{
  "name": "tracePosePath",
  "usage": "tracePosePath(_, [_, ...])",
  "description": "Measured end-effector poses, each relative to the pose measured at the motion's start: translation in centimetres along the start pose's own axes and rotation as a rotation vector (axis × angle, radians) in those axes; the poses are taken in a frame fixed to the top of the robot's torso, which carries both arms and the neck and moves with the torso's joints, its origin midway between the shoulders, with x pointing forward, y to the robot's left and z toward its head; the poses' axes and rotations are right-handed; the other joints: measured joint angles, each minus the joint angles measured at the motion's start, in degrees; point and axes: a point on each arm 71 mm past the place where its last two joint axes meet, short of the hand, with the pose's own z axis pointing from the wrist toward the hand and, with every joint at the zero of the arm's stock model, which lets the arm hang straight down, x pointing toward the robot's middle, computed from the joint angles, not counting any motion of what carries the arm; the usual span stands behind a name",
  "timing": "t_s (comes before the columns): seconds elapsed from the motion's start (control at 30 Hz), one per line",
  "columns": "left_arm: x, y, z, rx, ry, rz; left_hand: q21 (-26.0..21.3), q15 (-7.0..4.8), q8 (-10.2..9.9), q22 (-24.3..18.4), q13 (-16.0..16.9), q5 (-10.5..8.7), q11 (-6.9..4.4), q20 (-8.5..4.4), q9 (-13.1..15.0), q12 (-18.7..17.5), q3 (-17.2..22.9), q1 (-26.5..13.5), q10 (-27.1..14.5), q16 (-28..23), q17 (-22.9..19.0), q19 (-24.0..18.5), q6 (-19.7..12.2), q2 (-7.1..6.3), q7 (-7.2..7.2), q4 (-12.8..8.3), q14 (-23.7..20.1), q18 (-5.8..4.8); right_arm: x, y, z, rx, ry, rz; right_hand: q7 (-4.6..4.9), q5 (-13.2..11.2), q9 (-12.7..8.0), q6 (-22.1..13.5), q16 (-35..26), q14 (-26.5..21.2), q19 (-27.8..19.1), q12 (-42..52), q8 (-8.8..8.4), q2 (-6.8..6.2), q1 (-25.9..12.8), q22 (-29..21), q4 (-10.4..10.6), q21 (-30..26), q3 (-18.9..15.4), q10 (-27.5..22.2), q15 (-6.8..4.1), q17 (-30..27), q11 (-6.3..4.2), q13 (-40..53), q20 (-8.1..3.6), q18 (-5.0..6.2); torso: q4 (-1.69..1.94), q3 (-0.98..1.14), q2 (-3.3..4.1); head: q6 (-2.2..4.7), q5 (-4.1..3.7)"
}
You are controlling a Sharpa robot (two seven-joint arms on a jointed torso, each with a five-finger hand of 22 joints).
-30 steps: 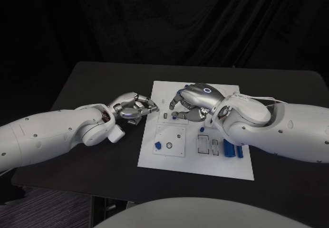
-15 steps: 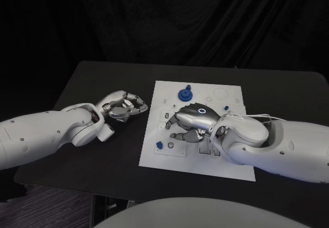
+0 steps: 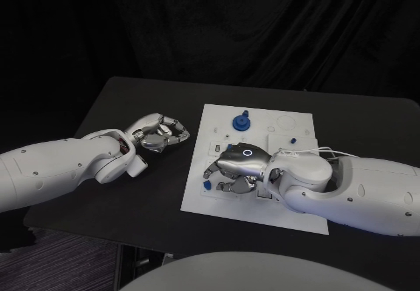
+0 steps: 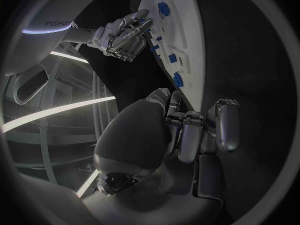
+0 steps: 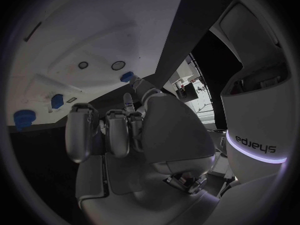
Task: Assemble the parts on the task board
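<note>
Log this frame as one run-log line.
right hand: over white task board near small blue part, grasp unclear | left hand: curled, off-board above black table

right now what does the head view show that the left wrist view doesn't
Head view: the black table's outline and the white forearm behind the silver left hand, which sits off the board.
Left wrist view: a close look at the left hand's curled fingers, with nothing between them.
Both: the white task board, the round blue part standing on it, and the silver right hand low over the board.
</note>
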Motion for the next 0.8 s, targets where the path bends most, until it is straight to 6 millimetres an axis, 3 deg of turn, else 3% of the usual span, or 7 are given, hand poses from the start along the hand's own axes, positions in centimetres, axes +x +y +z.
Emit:
tracePosePath(0.07, [-0.07, 0.09, -0.03, -0.002, -0.003, 0.001, 0.0, 0.0, 0.0, 0.0, 0.0, 0.22, 0.0, 0.0, 0.0, 0.1, 0.1, 0.0, 0.0, 0.0, 0.0, 0.0, 0.0, 0.0, 0.0, -0.1, 0.0, 0.0, 0.17, 0.15, 0.1, 0.001, 0.001, -0.003, 0.55, -1.3, 0.0, 1.3, 0.0, 0.0, 0.0, 0.3, 0.62, -0.01, -2.3, 0.0, 1.7, 0.0, -1.0, 0.0, 0.0, 0.0, 0.08, 0.0, 0.0, 0.0, 0.0, 0.0, -0.06, 0.0, -0.1])
tracePosePath(0.17, [0.0, 0.25, -0.1, -0.005, -0.003, 0.0, 0.0, 0.01, -0.1, 0.0, 0.0, 0.22, 0.0, 0.0, -0.1, 0.1, 0.5, 0.0, 0.0, 0.0, 0.0, 0.0, 0.0, 0.0, 0.0, -0.2, 0.0, 0.0, 0.43, 0.21, 0.15, 0.008, 0.0, -0.01, 1.49, -3.1, 0.0, 2.9, 0.0, 0.1, 0.0, 0.6, 1.05, -0.03, -4.7, 0.0, 3.5, 0.0, -2.7, -0.1, 0.55, 0.0, 1.16, 0.0, 0.11, 0.0, -0.03, 0.01, -0.12, 0.0, -0.1])
tracePosePath(0.33, [0.15, 0.53, -0.2, -0.01, -0.002, -0.002, 0.0, 0.08, -0.2, 0.0, 0.0, 0.56, 0.0, 0.0, -0.1, 0.2, 0.6, 0.0, 0.0, 0.0, 0.0, 0.0, 0.0, 0.0, 0.0, -0.2, 0.1, 0.0, 0.63, 0.22, 0.26, 0.013, -0.007, -0.021, 1.6, -4.0, 0.2, 3.9, 0.0, 0.0, 0.0, 0.6, 1.49, 0.14, -5.9, 0.0, 4.5, -0.3, -3.7, 0.1, 0.86, 0.0, 1.56, 0.0, 0.66, 0.01, -0.04, 0.0, -0.13, 0.0, 0.14])
tracePosePath(0.53, [0.33, 0.74, -0.28, -0.014, 0.0, -0.004, 0.0, 0.08, -0.2, 0.0, 0.0, 0.57, 0.0, 0.0, -0.1, 0.2, 0.6, 0.3, 0.0, 0.0, 0.0, 0.0, 0.0, -0.15, 0.0, -0.2, 0.1, 0.0, 0.72, 0.13, 0.42, 0.01, -0.01, -0.034, 0.42, 3.2, -0.5, 1.8, -0.4, 0.0, 0.0, 0.2, 0.31, 0.68, 2.1, 0.0, -0.6, -0.9, 0.1, 0.0, 0.59, 0.0, 0.82, 0.0, 0.66, 0.01, -0.09, -0.03, -0.14, 0.0, 0.41])
tracePosePath(0.7, [0.42, 0.88, -0.35, -0.017, 0.0, -0.006, 0.0, 0.01, -0.2, 0.0, 0.0, 0.57, 0.0, 0.0, -0.1, 0.2, 0.9, 0.3, 0.0, 0.0, 0.0, 0.0, 0.0, -0.15, 0.0, -0.2, 0.0, 0.0, 0.79, 0.0, 0.58, 0.0, -0.008, -0.042, -0.38, 4.5, -0.9, 1.5, -0.4, 0.1, -0.2, 0.0, 0.26, 0.89, 3.6, 0.0, -2.0, -0.9, 1.5, -0.1, 0.04, 0.0, 0.19, 0.0, 0.43, 0.01, -0.1, -0.03, -0.15, 0.0, 0.54])
tracePosePath(0.73, [0.41, 0.89, -0.35, -0.017, 0.0, -0.007, 0.0, -0.03, -0.2, 0.0, 0.0, 0.56, 0.0, 0.0, -0.2, 0.2, 1.0, 0.3, 0.0, 0.0, 0.0, 0.0, 0.0, -0.15, 0.0, -0.3, 0.0, 0.0, 0.8, -0.02, 0.62, -0.003, -0.008, -0.043, -1.06, 4.4, -1.0, 1.4, -0.4, 0.0, 0.0, 0.0, 0.1, 0.94, 4.5, 0.0, -2.7, -0.9, 2.2, 0.0, -0.42, 0.0, -0.42, 0.0, 0.02, 0.0, -0.1, -0.03, -0.15, 0.0, 0.57])
tracePosePath(0.8, [0.38, 0.91, -0.35, -0.018, -0.001, -0.008, 0.0, -0.12, -0.2, 0.0, 0.0, 0.57, 0.0, 0.0, -0.2, 0.2, 1.0, 0.3, 0.0, 0.0, 0.0, 0.0, 0.0, -0.15, 0.0, -0.3, -0.1, -0.01, 0.83, -0.09, 0.7, -0.011, -0.007, -0.046, -1.34, 3.7, -1.3, 1.3, -0.4, 0.2, 0.0, 0.0, 0.1, 0.98, 4.6, 0.0, -3.4, -0.9, 2.9, 0.0, -0.67, 0.0, -0.62, 0.0, -0.18, 0.0, -0.07, -0.03, -0.15, 0.0, 0.66])
